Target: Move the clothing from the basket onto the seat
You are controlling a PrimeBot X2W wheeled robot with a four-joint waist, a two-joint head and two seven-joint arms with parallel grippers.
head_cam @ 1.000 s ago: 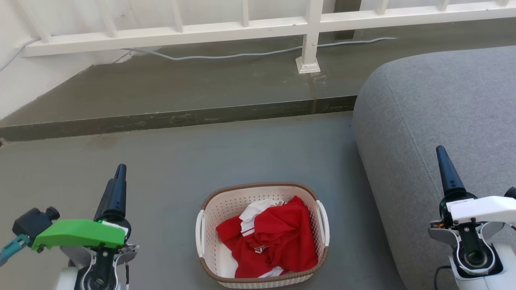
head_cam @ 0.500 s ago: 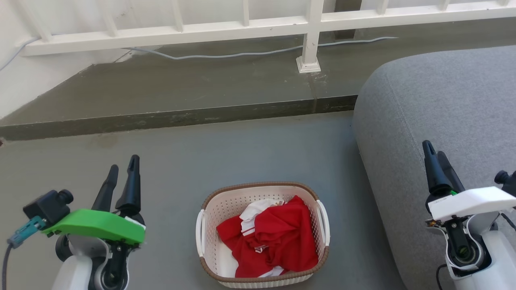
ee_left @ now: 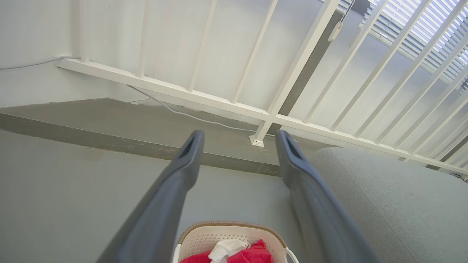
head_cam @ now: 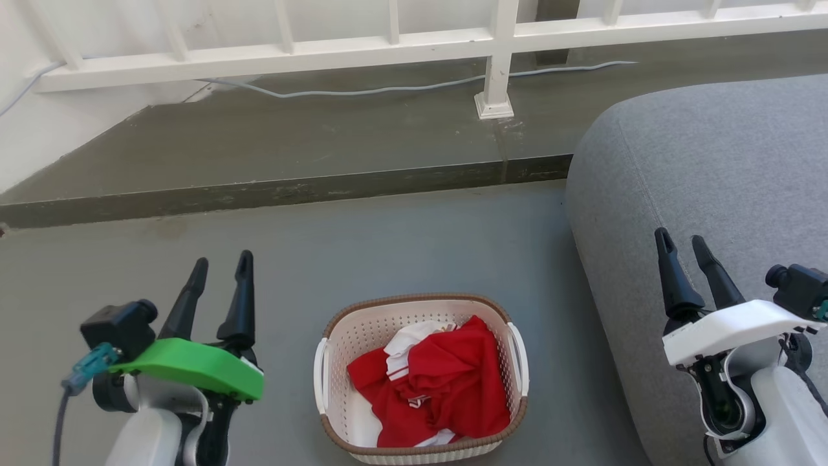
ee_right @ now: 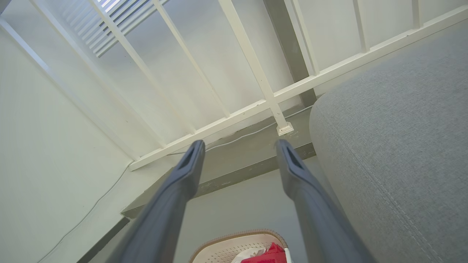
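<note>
Lying crumpled inside the rectangular cream plastic basket (head_cam: 414, 298), with its perforated walls and brown woven-look rim, the soft bright red clothing with white trim (head_cam: 430, 388) is touched by neither gripper. The task is therefore judged not yet begun. Nothing is seen laid on the large grey upholstered seat (head_cam: 711, 162), whose rounded corner and stitched seam are seen just right of the basket. The basket is set on the smooth grey floor (head_cam: 388, 239). The left gripper (head_cam: 223, 257) is held left of the basket, its long dark fingers spread wide, nothing gripped. The right gripper (head_cam: 679, 235) is seen against the seat's flank, likewise wide apart and empty. Every garment is left to be carried across.
</note>
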